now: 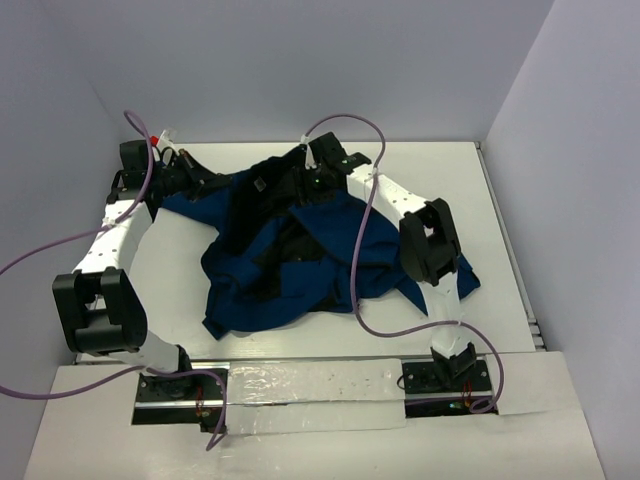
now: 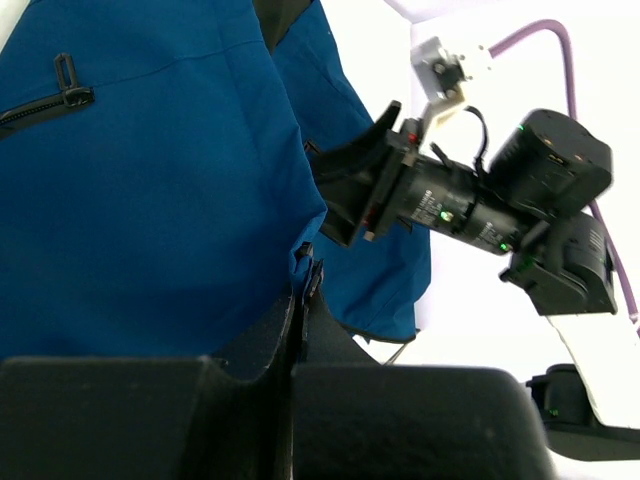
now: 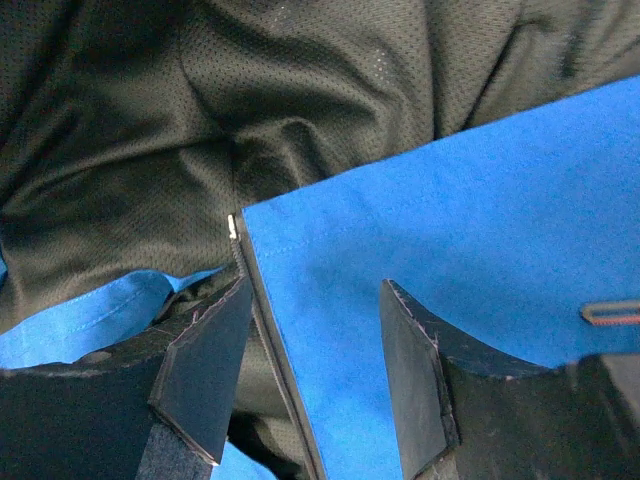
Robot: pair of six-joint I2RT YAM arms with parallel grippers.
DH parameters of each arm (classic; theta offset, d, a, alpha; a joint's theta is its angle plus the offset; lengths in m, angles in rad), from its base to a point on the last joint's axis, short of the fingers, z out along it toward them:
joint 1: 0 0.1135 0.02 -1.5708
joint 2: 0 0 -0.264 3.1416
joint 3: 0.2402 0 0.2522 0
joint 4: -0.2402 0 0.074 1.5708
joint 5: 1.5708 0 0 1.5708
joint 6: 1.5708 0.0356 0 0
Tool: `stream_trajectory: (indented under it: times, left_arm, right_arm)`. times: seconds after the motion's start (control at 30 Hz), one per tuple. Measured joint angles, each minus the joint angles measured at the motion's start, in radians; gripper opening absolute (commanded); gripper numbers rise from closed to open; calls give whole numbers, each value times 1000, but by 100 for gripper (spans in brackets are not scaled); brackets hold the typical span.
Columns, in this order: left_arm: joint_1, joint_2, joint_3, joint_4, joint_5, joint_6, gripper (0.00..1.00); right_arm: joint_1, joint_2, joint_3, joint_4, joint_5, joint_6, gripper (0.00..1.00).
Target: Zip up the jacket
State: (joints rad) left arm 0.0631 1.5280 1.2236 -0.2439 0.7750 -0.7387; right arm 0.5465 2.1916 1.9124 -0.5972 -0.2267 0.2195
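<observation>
Amid the bunched jacket, zipper largely hidden; left gripper tight on its edge, right gripper agape.

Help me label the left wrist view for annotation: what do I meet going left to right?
Pocket zipper → left gripper, shut on the jacket edge → right gripper → purple cable.

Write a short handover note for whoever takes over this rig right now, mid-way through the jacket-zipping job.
Left tool: shut on an edge of the jacket.
Right tool: open, straddling a blue front edge with zip tape; not gripping.
Jacket: crumpled on the table, open, black lining showing.
Done: one edge pinched.
Left: grip the other edge, join the zip, pull it up.
</observation>
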Motion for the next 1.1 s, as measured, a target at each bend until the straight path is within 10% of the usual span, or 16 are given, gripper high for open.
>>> stream_trajectory:
  times: [0.3, 0.73, 1.1]
  left_arm:
    - [0, -1, -2, 1, 0, 1, 0]
    - [-2, -13, -20, 0, 1, 0, 0]
    - [-2, -13, -22, 0, 1, 1, 0]
  right_arm:
    - [1, 83, 58, -2, -55, 10, 60]
    - [5, 150, 76, 7, -61, 30, 1]
    - [5, 83, 6, 42, -43, 30, 0]
